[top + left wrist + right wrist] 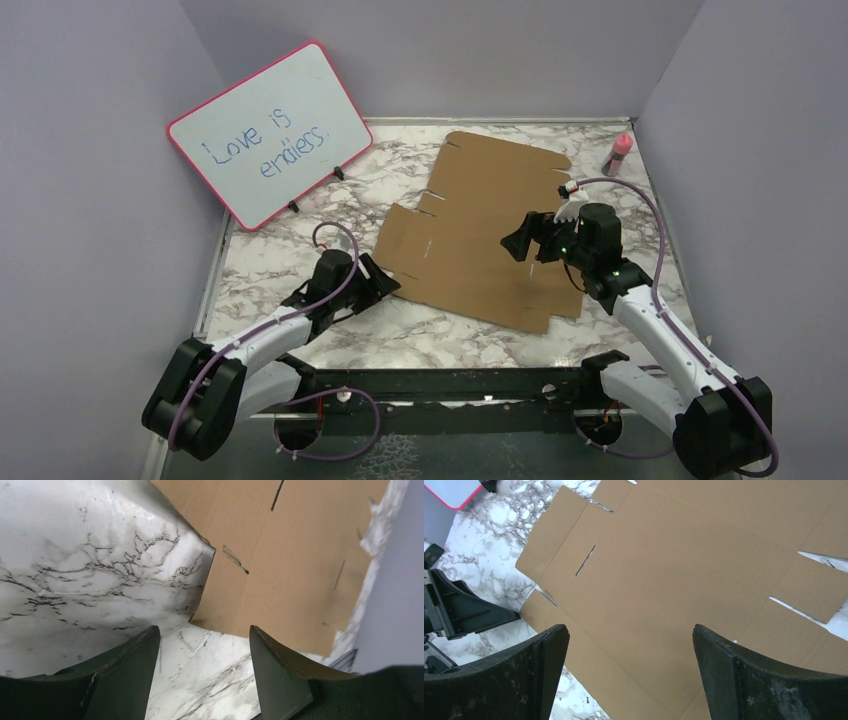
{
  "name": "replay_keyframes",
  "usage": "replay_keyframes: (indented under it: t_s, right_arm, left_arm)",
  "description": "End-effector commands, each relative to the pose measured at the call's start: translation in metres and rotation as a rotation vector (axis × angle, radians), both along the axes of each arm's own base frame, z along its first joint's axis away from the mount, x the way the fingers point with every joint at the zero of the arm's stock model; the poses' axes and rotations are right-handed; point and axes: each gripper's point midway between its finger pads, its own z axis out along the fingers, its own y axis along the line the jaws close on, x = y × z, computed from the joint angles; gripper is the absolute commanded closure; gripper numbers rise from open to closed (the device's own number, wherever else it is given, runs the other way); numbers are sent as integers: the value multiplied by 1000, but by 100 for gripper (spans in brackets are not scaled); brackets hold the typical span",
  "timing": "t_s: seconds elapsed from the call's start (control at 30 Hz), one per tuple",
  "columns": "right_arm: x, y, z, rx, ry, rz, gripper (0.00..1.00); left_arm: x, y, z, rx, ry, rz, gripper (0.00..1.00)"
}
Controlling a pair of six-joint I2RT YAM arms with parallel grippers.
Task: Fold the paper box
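1. The paper box (480, 230), a plain brown corrugated cardboard sheet with die-cut flaps and slits, lies flat and unfolded on the white marble-patterned table (290, 260). It is between the two grippers and reaches away from them toward the far wall.
2. The left gripper (203, 630) sits low over the table at the sheet's near-left corner. Its two dark fingers stand apart with only bare marble between them, so it is open and holds nothing.
3. The cardboard's edge lies just ahead of the left gripper's fingertips and runs on to their right. The pictures do not show whether a fingertip touches it.
4. The right gripper (629, 627) hangs above the right half of the sheet, pointing toward the left arm. Its fingers are spread wide and grip nothing, and flat cardboard with slits fills the view below and ahead of it.
5. A rectangular whiteboard with a pink frame (268, 135), handwritten "Love is endless", stands tilted on small black feet. It is well beyond the left gripper and apart from the sheet's far-left edge.
6. A small pink-capped bottle (620, 152) stands upright at the far right corner of the table. It is beyond the right gripper and just off the sheet's far-right edge.
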Motion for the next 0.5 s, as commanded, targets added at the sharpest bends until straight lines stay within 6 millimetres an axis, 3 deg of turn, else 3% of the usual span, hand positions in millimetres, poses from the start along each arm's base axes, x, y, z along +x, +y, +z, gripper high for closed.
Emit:
replay_keyframes:
  t_s: [0.0,0.17,0.33,0.47]
  right_arm:
    - [6,8,17,37,-67,27,0]
    - [7,5,15,26,-69,16,0]
    - [7,7,16,29,-72,24,1]
    - [5,7,16,23,-74,32,1]
  left_arm:
    - [24,-12,16,-147,-46,125,35]
    - [25,-16,11,-146,-41,125,45]
    - [25,-12,8,-132,-50,138,72]
    - [28,-3,7,-74,-73,152,87]
